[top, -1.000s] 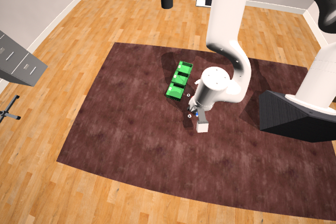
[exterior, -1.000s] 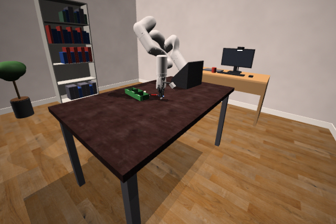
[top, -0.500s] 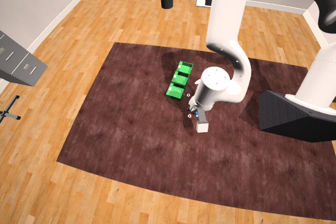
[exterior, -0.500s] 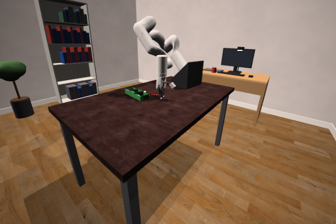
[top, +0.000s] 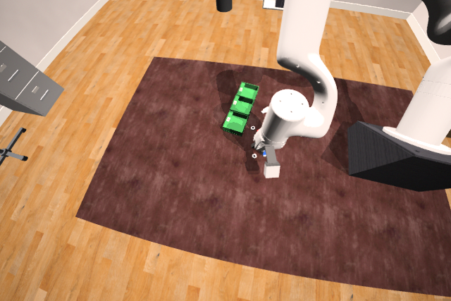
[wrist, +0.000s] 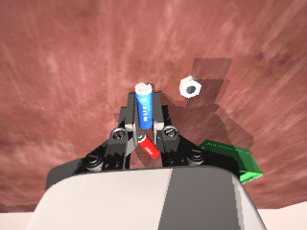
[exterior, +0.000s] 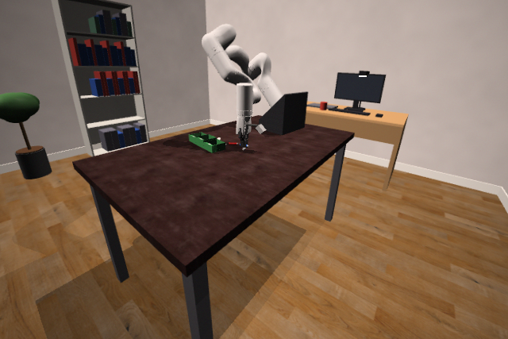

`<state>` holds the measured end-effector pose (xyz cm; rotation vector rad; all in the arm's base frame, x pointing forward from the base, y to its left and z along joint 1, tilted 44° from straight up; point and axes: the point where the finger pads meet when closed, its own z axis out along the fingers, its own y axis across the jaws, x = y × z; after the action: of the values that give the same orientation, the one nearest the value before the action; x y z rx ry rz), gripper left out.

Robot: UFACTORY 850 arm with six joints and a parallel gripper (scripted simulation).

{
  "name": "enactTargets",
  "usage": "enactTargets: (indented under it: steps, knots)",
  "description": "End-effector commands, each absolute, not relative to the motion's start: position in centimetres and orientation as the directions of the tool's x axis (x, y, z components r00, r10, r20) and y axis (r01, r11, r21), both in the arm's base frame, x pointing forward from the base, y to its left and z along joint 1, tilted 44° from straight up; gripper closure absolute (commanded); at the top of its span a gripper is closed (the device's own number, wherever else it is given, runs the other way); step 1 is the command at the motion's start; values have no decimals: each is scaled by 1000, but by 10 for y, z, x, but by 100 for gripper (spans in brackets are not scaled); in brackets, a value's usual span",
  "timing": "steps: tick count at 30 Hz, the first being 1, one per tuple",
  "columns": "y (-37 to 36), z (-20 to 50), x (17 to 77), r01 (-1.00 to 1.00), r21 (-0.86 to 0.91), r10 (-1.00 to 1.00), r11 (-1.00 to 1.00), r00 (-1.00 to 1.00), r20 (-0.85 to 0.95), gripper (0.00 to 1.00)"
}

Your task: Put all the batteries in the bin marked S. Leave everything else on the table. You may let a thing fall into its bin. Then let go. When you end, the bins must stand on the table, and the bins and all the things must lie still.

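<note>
My gripper (wrist: pixel 144 103) (exterior: pixel 243 143) is down at the table (top: pixel 163 188) (exterior: pixel 176 195), shut on a blue battery (wrist: pixel 144 105) with a white cap that lies between its fingers. In the top view the arm's wrist hides the fingers; only a bit of the blue battery (top: pixel 264 152) shows. A red cylindrical thing (wrist: pixel 149 147) (exterior: pixel 232 143) lies on the table just behind the fingers. The row of three green bins (top: pixel 241 108) (exterior: pixel 206 140) (wrist: pixel 237 162) stands close by on the table. Their marks are too small to read.
A white nut (wrist: pixel 191 86) (top: pixel 254 155) lies beside the fingertips, and another nut (top: pixel 252 127) lies by the nearest bin. The arm's dark base block (top: pixel 385 155) (exterior: pixel 286 113) stands at the table's far side.
</note>
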<state>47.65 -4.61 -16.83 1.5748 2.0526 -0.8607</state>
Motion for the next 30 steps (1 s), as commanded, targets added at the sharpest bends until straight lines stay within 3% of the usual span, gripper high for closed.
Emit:
enactTargets:
  steps: [1,30]
  knots:
    - [-37,-159,478,960,-220,706,171,-276,-653,100]
    - [-5,-125,480,960,-220,706,171,-275,-653,100]
